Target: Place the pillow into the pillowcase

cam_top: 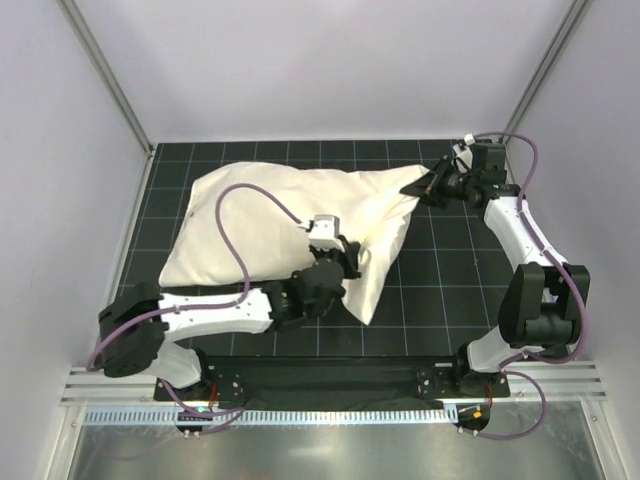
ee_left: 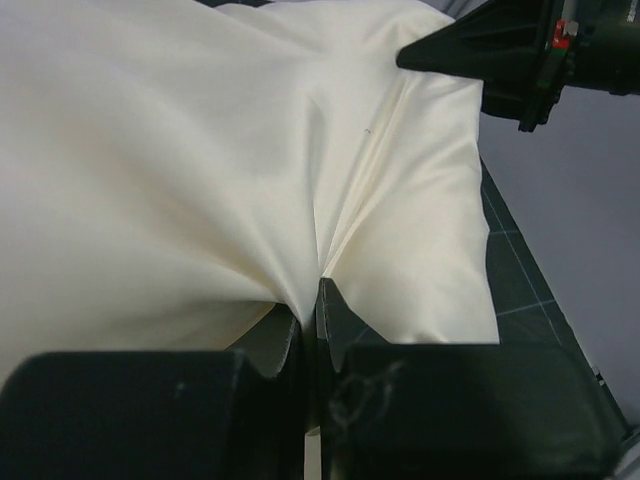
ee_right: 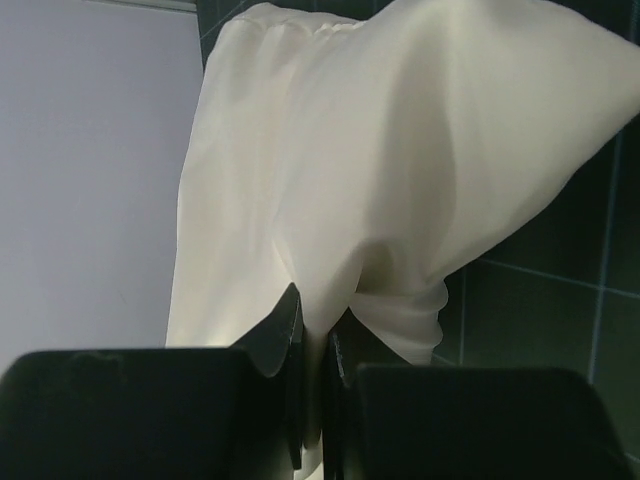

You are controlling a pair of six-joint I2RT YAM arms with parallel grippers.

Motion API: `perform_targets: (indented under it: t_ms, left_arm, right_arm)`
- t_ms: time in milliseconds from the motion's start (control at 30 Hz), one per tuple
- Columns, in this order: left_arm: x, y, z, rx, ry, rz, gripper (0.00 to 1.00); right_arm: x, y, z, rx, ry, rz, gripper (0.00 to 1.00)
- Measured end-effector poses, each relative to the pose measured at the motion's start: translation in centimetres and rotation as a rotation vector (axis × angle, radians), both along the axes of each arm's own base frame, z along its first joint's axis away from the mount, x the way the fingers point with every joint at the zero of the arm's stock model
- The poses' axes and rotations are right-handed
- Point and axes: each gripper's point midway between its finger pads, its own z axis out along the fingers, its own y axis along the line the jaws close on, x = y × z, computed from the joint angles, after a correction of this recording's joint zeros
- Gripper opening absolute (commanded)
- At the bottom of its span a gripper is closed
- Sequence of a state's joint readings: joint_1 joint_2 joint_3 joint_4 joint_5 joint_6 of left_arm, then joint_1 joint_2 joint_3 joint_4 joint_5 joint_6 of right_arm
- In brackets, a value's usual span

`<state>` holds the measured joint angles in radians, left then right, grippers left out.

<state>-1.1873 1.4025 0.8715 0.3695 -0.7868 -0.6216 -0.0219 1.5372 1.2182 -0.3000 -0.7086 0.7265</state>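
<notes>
The pillowcase (cam_top: 270, 225) bulges across the middle of the table (cam_top: 440, 290), left end effector (cam_top: 347, 262) clamped on its near edge and right end effector (cam_top: 422, 187) on its far-right corner, so we pull both evenly, cloth taut.

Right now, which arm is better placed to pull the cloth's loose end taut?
Probably right. The right gripper is shut on the pillowcase at its far right corner, free to pull outward. The left gripper pinches a fold nearer the middle, better for anchoring.
</notes>
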Motion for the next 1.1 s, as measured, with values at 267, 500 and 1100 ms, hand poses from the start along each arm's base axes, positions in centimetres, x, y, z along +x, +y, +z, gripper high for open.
perform_targets:
  t_ms: [267,500,1100]
  left_arm:
    - [-1.9,-5.8,-3.4,0.027,0.015,-0.034,0.10]
    - [-8.1,-12.0,-5.1,0.112,-0.021,-0.149,0.87]
    - [-3.4,-4.9,1.7,-0.010,0.220,-0.175,1.00]
  right_arm:
    - [-0.5,-4.4,-3.8,-0.061,0.104,-0.047,0.06]
    - [2.7,-9.7,-6.7,-0.236,0.129,-0.204,0.69]
    - [0.2,-11.8,1.6,-0.388,-0.105,-0.316,0.93]
